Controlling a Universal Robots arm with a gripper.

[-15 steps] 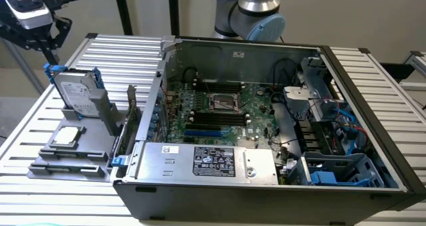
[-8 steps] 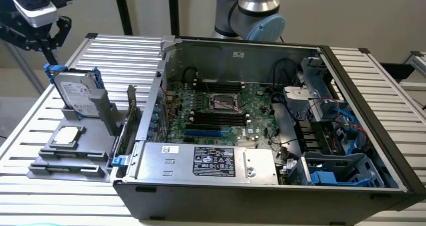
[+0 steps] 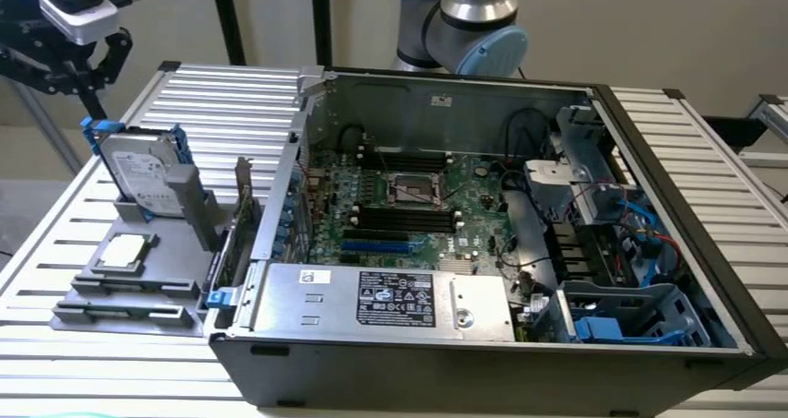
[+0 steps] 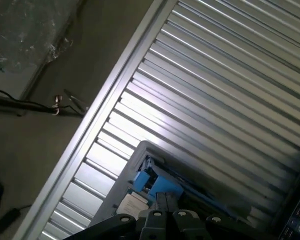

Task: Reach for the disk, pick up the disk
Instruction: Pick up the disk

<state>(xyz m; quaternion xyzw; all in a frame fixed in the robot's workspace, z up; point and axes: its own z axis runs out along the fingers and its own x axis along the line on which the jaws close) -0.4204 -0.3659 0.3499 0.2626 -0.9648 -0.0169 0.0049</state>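
Note:
The disk [image 3: 138, 171] stands on edge in a grey holder [image 3: 185, 206] on the slatted table, at the exterior view's left, beside the open computer case. It is silver-grey with a white label and blue side rails. My gripper [image 3: 89, 88] hangs above the disk, a little further back, clear of it and holding nothing. In the wrist view the disk [image 4: 159, 188] shows its blue rail and part of its label just beyond my gripper [image 4: 165, 201]. The two fingertips sit pressed together, so the gripper is shut.
A small square CPU chip [image 3: 124, 250] lies on the holder's lower step. The open computer case [image 3: 314, 123] takes up the table's middle, with a silver power supply box [image 3: 382, 298] at its front. Bare slatted table [image 4: 230, 90] surrounds the holder. A floor edge [image 4: 50, 150] drops off beyond.

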